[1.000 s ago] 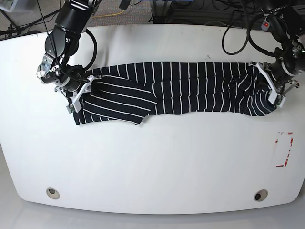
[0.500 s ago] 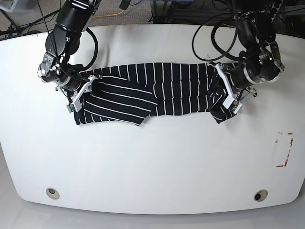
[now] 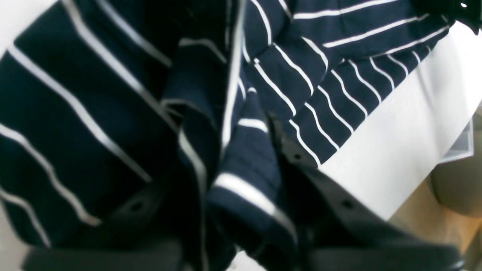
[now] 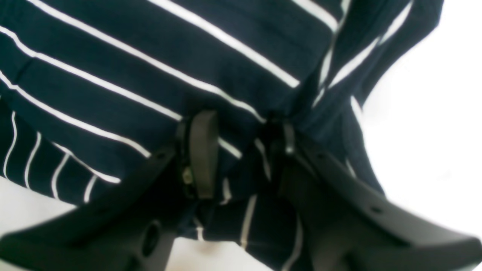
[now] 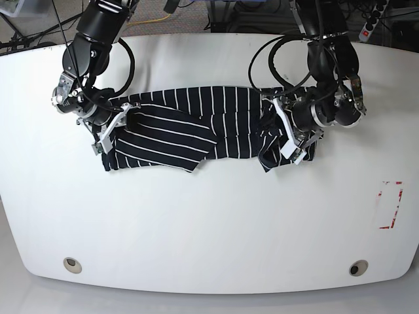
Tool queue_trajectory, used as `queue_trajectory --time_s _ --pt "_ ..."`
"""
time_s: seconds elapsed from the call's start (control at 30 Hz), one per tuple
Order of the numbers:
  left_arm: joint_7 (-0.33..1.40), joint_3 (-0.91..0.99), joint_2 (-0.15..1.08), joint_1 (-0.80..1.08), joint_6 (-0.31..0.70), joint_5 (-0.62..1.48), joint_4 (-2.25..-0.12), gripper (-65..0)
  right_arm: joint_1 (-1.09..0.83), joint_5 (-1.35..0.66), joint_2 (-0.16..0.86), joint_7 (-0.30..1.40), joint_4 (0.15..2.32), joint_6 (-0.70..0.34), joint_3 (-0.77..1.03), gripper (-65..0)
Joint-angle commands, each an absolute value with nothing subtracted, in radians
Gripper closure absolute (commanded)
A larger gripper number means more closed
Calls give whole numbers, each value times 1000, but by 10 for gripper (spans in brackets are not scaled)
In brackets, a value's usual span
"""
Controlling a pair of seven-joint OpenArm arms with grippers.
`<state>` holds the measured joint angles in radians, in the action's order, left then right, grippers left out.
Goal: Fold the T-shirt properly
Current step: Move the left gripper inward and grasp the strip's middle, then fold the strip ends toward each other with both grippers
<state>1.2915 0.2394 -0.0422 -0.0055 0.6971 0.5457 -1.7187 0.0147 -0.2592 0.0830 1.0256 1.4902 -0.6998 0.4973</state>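
Two grippers pinch the shirt (image 5: 196, 127): your left gripper (image 3: 241, 210) has its jaws pressed together on a bunched striped edge, lifted toward the middle of the table (image 5: 209, 222), and your right gripper (image 4: 241, 158) clamps the other end, held above the tabletop. You look roughly midway, judging by the long band with one end doubling over; a flat landing and likely one more fold remain. Soft, limp black knit with thin white stripes, it wrinkles wherever it's gathered.
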Motion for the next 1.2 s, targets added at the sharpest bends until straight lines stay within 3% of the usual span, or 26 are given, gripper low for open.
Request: queue_trajectory --time_s 0.0,0.2,0.5,0.67,0.97,1.03,1.17 --pt "1271 217 -41 -36 698 572 -1725 -172 15 -228 85 1078 1491 -698 496 -203" --pt "1271 87 -42 -62 698 575 -1732 -271 15 -229 85 1078 1491 -698 496 -203" --pt "1276 -13 -104 -87 698 575 -1899 -346 18 -229 85 1082 1491 -698 496 -203" --pt "1273 1 -88 -102 698 567 -1925 -346 28 -229 85 1082 1494 -698 496 -203" --pt "1262 131 70 -51 698 443 -1906 -346 47 -294 85 1178 1679 -698 507 -212" --pt "1230 153 94 -21 698 432 -1906 -346 47 -360 93 1199 1699 -698 507 -255" --pt "1165 162 159 51 698 421 -1906 -346 59 -472 111 1241 1722 -698 567 -415"
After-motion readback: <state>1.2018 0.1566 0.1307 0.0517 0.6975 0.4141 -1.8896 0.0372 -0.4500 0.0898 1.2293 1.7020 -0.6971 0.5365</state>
